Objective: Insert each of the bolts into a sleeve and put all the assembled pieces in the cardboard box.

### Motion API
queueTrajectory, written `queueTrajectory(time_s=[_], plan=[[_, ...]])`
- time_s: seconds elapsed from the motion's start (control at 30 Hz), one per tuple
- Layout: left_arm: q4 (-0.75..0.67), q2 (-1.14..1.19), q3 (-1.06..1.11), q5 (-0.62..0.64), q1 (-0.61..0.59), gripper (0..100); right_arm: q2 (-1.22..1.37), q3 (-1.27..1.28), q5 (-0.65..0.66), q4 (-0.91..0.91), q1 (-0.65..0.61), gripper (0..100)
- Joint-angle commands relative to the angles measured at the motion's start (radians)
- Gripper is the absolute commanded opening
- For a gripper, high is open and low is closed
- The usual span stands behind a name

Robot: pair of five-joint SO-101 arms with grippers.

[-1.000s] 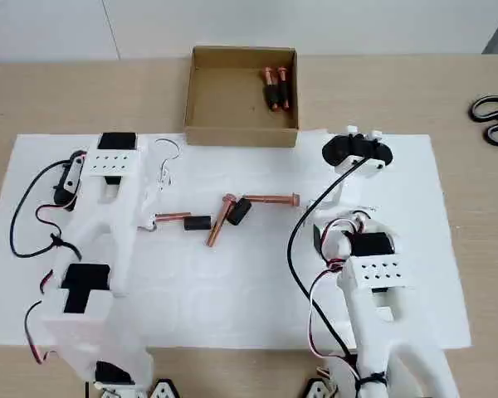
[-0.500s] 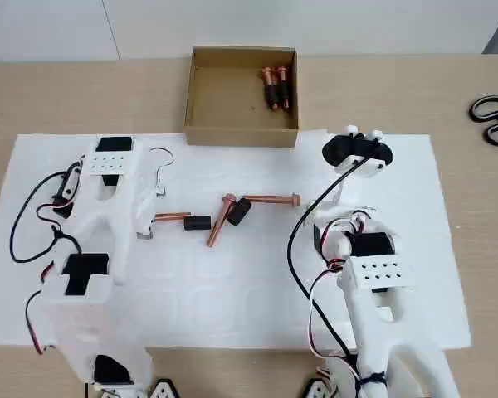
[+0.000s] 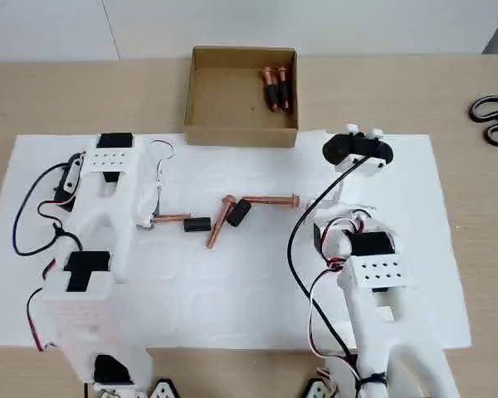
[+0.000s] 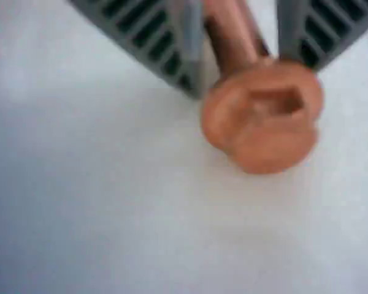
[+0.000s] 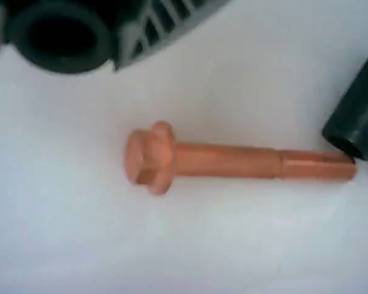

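A copper bolt [image 3: 171,218] lies on the white sheet with a black sleeve [image 3: 197,223] against its tip. My left gripper [image 3: 153,212] is open at its head end. The ribbed fingers [image 4: 153,43] straddle the shank just behind the bolt head [image 4: 262,116]. A second bolt [image 3: 218,220] lies slanted beside a loose sleeve [image 3: 239,211]. A third bolt [image 3: 270,199] lies flat, and its head [image 5: 148,157] is below my right gripper [image 5: 101,37]. That gripper appears shut on another black sleeve [image 5: 61,37]. Two assembled pieces [image 3: 275,87] lie in the cardboard box [image 3: 224,133].
The white sheet [image 3: 232,290] covers the middle of the wooden table. Scissors [image 3: 494,118] lie at the far right edge. The right arm's black cable [image 3: 297,249] loops over the sheet beside that arm.
The left arm swayed slightly and its gripper settled around the head end of the left bolt. The right arm and the loose parts have not moved.
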Motion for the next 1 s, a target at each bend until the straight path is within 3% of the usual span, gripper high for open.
queueTrajectory(time_s=[0.0,0.47,0.67,0.8,0.97], plan=[[0.023,0.020,-0.024,0.005,0.009,1,0.001,-0.063,-0.002,-0.015,0.008,0.5],[0.103,0.020,-0.581,0.002,0.095,1,0.001,-0.063,-0.002,-0.013,0.008,0.5],[0.285,0.018,-0.800,-0.008,0.140,1,0.001,-0.063,-0.002,-0.013,0.004,0.5],[0.282,-0.037,-0.928,-0.115,0.144,1,0.001,-0.064,-0.002,-0.021,-0.002,0.5],[0.282,-0.178,-0.983,-0.339,0.272,1,0.001,-0.068,-0.002,-0.018,-0.088,0.6]])
